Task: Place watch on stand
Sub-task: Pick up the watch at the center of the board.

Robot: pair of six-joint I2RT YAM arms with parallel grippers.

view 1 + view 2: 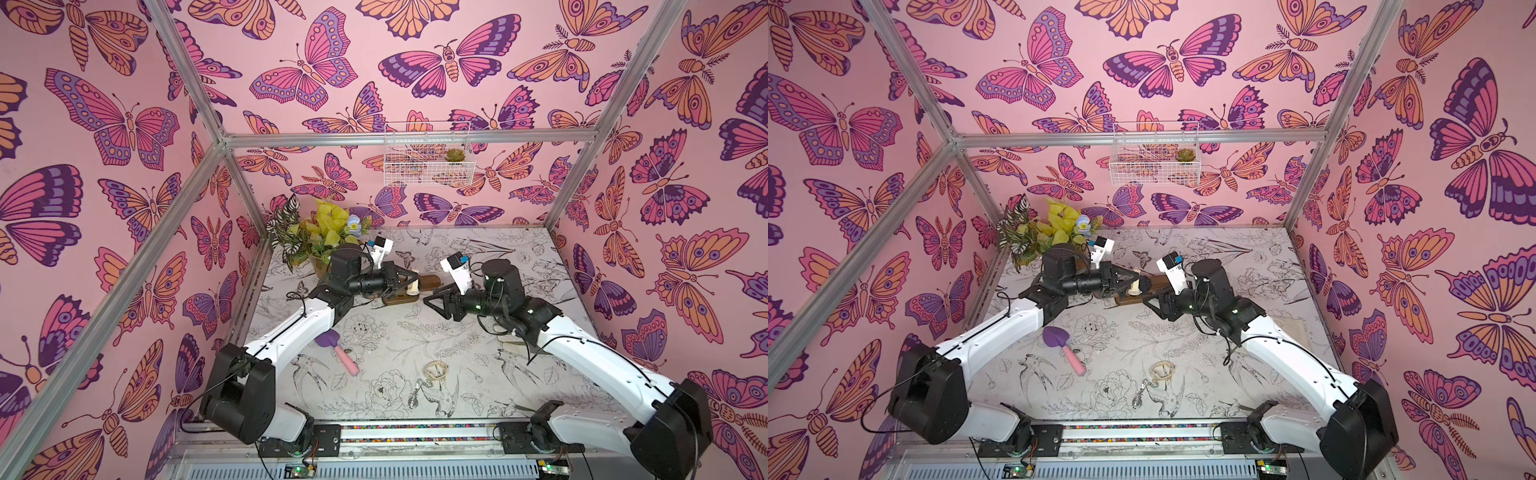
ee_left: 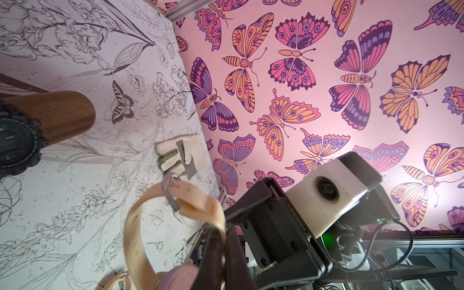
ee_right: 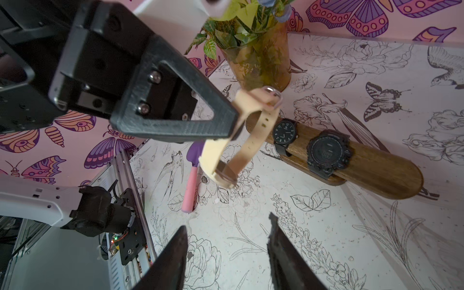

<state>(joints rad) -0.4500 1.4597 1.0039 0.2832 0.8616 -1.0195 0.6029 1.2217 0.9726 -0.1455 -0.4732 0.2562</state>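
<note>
A beige-strapped watch [image 3: 251, 140] hangs as a closed loop from my left gripper [image 2: 226, 251], which is shut on its strap. It hangs high in the air, clear of the stand [image 3: 376, 170], a brown wooden bar on a flat base. Both top views show this, with the watch [image 1: 413, 286] only seeming to overlap the stand [image 1: 432, 279]. Two black watches [image 3: 285, 131] [image 3: 327, 152] sit on the bar. My right gripper [image 3: 228, 221] is open and empty, high over the table in front of the stand.
A vase of leaves and flowers [image 1: 320, 237] stands behind the left arm. A purple and pink trowel [image 1: 336, 349], another pale strap [image 1: 436, 370] and a small silver piece [image 1: 415, 395] lie on the front table. Gloves [image 2: 178, 155] lie by the right wall. A wire basket [image 1: 428, 158] hangs on the back wall.
</note>
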